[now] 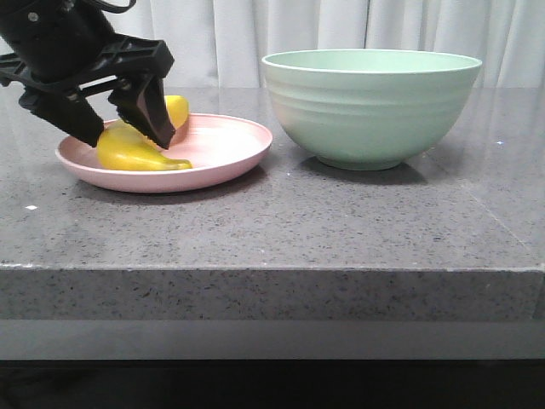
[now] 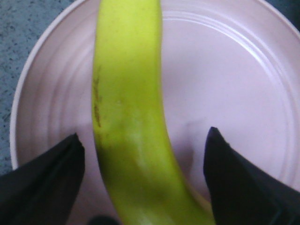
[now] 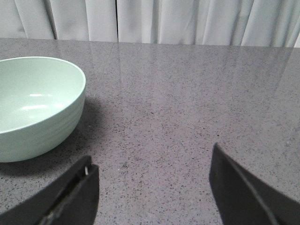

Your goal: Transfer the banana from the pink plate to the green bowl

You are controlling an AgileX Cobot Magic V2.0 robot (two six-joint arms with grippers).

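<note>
The yellow banana (image 1: 136, 150) lies on the pink plate (image 1: 226, 145) at the left of the table. My left gripper (image 1: 126, 136) is open and low over the plate, one finger on each side of the banana. In the left wrist view the banana (image 2: 129, 117) runs between the two black fingers with a gap on both sides, over the pink plate (image 2: 234, 84). The green bowl (image 1: 370, 106) stands to the right of the plate. My right gripper (image 3: 152, 183) is open and empty above bare table, with the green bowl (image 3: 35, 105) to one side of it.
The grey speckled stone table (image 1: 341, 221) has its front edge near the camera. White curtains (image 1: 255, 30) hang behind the table. The right arm does not show in the front view.
</note>
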